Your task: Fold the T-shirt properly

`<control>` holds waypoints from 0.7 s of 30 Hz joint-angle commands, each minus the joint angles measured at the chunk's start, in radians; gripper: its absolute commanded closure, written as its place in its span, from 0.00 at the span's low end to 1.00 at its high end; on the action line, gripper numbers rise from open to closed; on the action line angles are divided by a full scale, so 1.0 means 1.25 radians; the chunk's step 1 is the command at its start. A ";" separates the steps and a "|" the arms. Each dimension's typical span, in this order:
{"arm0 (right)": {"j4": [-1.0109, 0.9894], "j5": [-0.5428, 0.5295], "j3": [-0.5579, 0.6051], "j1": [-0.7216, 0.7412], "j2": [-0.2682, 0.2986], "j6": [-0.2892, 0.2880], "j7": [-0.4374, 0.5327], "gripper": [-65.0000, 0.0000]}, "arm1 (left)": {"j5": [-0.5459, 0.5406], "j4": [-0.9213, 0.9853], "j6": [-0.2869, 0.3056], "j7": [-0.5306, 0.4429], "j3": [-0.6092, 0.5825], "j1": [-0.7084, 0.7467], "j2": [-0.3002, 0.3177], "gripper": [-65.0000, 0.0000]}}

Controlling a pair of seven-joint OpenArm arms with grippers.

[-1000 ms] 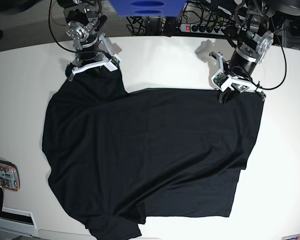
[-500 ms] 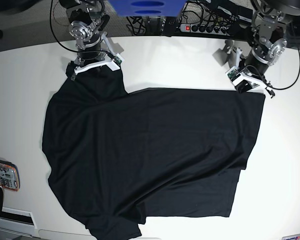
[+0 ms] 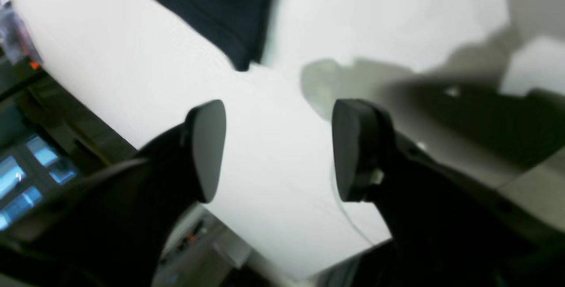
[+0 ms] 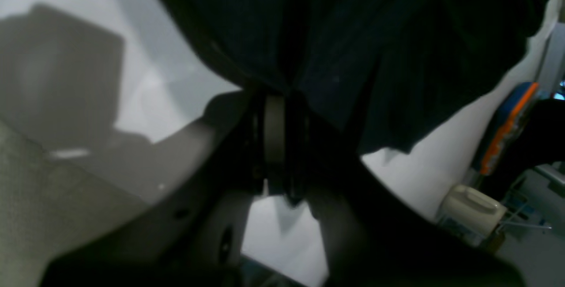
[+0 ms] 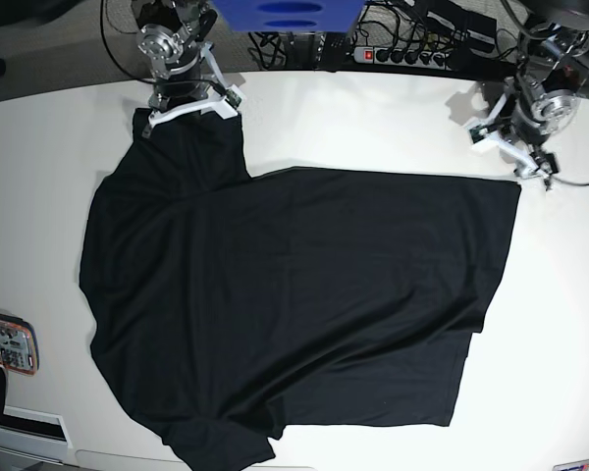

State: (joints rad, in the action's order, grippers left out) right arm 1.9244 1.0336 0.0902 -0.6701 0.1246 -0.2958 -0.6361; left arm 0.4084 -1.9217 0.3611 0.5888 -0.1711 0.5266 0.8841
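The T-shirt (image 5: 285,304) lies spread flat on the white table (image 5: 373,118), covering most of the tabletop; everything else is placed from it. Its nearest edge reaches the front of the table, where one corner bunches into a small fold. Off its near-left side, at the table's edge, sits a small orange-edged device (image 5: 8,341), apart from the cloth.

Farther back, the cloth's straight long edge runs across the table toward the far right corner of the shirt. Just beyond that corner hangs the left gripper (image 5: 515,147) — clear of the fabric, above bare table. In the left wrist view its fingers (image 3: 207,145) stand spread with open table between them, nothing pinched, and the shirt's corner (image 3: 220,9) lies ahead of the tips without touching them. That view is blurred.

At the shirt's far left, a narrow part of the cloth reaches up toward the back of the table, and there the right gripper (image 5: 188,106) sits on it. In the right wrist view the right gripper (image 4: 282,97) has its fingers pressed together on a bunch of the black fabric — the cloth drapes away from the pinch and fills the upper part of that view.

Behind the shirt, past the table's rear edge, are a power strip (image 5: 402,54) with dark cables and a blue object (image 5: 285,15).
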 commanded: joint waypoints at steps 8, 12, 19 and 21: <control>0.016 0.006 0.000 -0.007 0.003 0.008 0.004 1.00 | 0.011 0.144 -0.023 -0.004 -0.176 -0.196 -0.001 0.42; 0.016 0.006 -0.002 -0.007 0.003 0.008 0.004 1.00 | 0.036 0.179 -0.023 -0.006 -0.183 -0.205 -0.007 0.42; 0.016 0.006 -0.002 -0.007 0.003 0.008 0.004 1.00 | 0.118 0.261 -0.021 -0.009 -0.187 -0.246 -0.046 0.42; 0.016 0.006 -0.002 -0.007 0.003 0.008 0.004 1.00 | 0.117 0.265 -0.021 -0.009 -0.198 -0.249 -0.046 0.42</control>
State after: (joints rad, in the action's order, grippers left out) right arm 1.9244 1.0325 0.0898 -0.6746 0.1249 -0.2970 -0.6357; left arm 0.5858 -1.5993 0.3000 0.5785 -0.4129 0.2108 0.8154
